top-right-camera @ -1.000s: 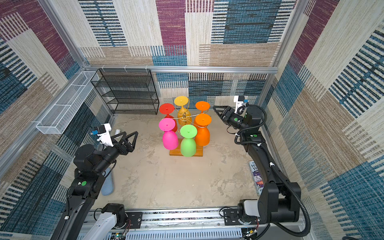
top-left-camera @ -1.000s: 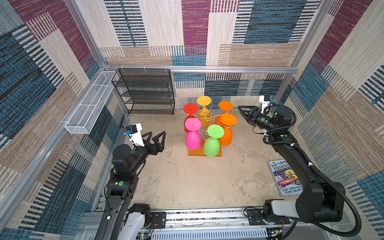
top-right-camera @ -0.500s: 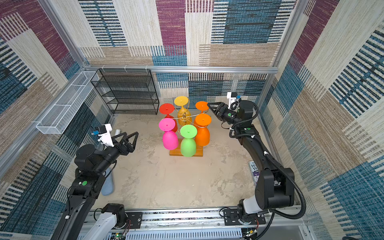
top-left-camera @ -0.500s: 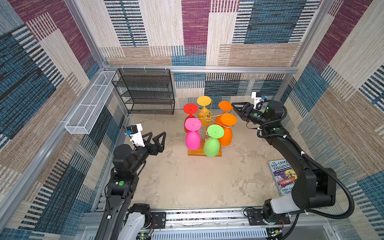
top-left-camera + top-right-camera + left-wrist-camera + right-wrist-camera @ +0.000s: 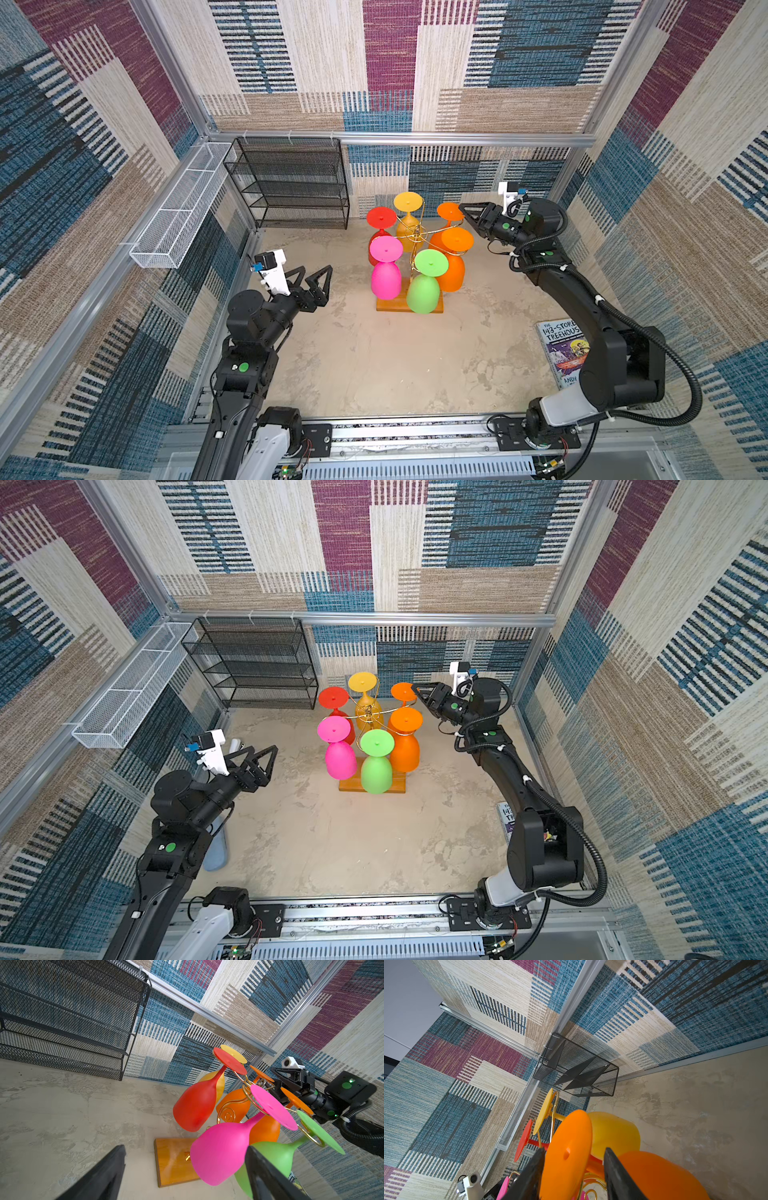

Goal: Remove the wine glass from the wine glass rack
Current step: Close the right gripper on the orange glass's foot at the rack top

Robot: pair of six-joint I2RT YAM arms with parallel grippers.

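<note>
Near left, the left claw (image 5: 318, 270) hangs wide over the table (image 5: 374, 365), well apart from the rack (image 5: 388, 305) in the middle. All six glasses (image 5: 423, 293) hang there upside down, so nothing is off yet. Far right, the right claw (image 5: 574, 1151) stands half-open astride the foot of the far orange glass (image 5: 449, 210). Clamping it and lifting it clear of its arm remain, I judge.

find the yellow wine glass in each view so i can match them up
Top view: yellow wine glass at the rear of the rack, between the red glass and an orange glass.
Top view: same rear spot.
Left wrist: its foot peeks out behind the red glass.
Right wrist: bowl and foot just beyond that orange glass's foot.
Shared landmark: black mesh shelf.
</note>
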